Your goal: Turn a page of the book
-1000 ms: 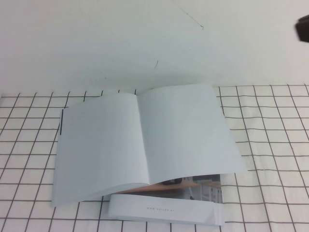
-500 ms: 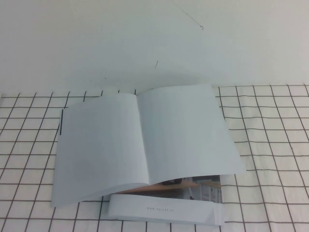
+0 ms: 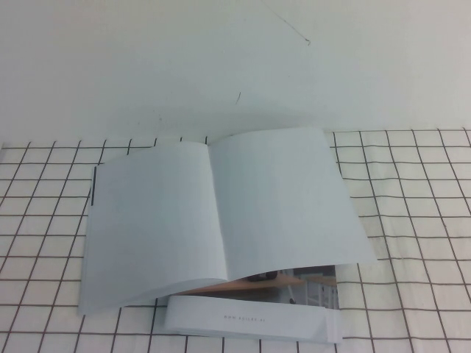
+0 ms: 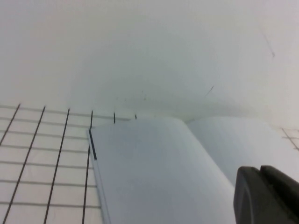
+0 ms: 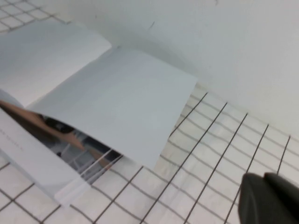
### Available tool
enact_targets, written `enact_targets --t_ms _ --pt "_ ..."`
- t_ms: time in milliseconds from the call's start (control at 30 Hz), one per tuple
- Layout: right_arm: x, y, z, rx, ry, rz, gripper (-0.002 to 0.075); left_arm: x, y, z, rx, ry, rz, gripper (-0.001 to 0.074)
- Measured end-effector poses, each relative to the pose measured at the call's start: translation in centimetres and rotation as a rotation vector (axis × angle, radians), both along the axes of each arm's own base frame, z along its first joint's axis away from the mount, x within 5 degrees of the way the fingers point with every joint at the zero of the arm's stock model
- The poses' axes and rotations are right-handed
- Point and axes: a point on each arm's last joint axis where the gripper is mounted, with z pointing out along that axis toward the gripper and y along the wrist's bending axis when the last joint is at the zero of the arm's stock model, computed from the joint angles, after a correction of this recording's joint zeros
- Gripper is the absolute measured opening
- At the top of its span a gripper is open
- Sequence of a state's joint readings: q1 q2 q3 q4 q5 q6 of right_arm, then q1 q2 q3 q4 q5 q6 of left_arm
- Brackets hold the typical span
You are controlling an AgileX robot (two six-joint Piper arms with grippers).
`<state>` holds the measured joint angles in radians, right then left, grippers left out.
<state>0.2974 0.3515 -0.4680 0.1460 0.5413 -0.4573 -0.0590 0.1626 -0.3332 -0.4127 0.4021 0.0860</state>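
Note:
The book [image 3: 221, 213] lies open on the checked cloth, both facing sheets blank white. Its right-hand page [image 3: 291, 198] bows up at the near edge, and a spread with colour photos [image 3: 313, 283] shows beneath it. Neither gripper is in the high view. In the left wrist view my left gripper [image 4: 259, 176] hangs over the book's [image 4: 159, 168] near side, its dark fingers pressed together and empty. In the right wrist view my right gripper [image 5: 264, 181] is shut and empty over the cloth, apart from the right-hand page [image 5: 117, 93]. The photos [image 5: 70, 140] also show in that view.
A smaller white booklet [image 3: 250, 318] with a line of grey text lies under the book's near edge, also in the right wrist view [image 5: 32, 163]. The white cloth with black grid lines [image 3: 412, 220] covers the table's near half. A plain white surface [image 3: 221, 59] lies beyond it.
A dark gripper tip at the high view's far right edge one second ago has left that view. The book and its pages have not moved.

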Motion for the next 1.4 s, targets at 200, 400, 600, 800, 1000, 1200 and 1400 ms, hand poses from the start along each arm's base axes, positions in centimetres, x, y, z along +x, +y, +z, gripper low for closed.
enact_targets --t_ms 200,400,600,800,1000,1200,1400 --pt "0.2 0.1 -3.7 -0.032 0.105 -0.001 -0.0001 0.7 0.0 -3.9 0.006 0.113 0.003 -0.0003" --pt "0.1 0.0 -6.6 -0.059 0.192 -0.001 -0.0001 0.8 0.0 -7.9 0.013 0.231 0.004 -0.0003" --pt "-0.1 0.0 -8.7 -0.077 0.252 -0.001 -0.0001 0.6 0.0 -11.4 0.019 0.333 0.005 -0.0003" --pt "-0.1 0.0 -8.7 -0.075 0.247 -0.002 -0.0002 0.4 0.1 -11.2 0.008 0.279 0.013 -0.0003" --pt "-0.1 0.0 -8.7 -0.074 0.243 -0.002 -0.0002 -0.1 0.3 -10.5 0.065 0.139 0.023 -0.0003" --pt "-0.1 -0.1 -8.6 -0.074 0.242 -0.002 -0.0002 0.0 1.1 -10.5 0.289 0.109 0.061 -0.0003" --pt "-0.1 0.0 -8.6 -0.073 0.24 -0.003 -0.0002 0.0 1.4 -10.5 0.355 0.103 0.079 -0.0003"
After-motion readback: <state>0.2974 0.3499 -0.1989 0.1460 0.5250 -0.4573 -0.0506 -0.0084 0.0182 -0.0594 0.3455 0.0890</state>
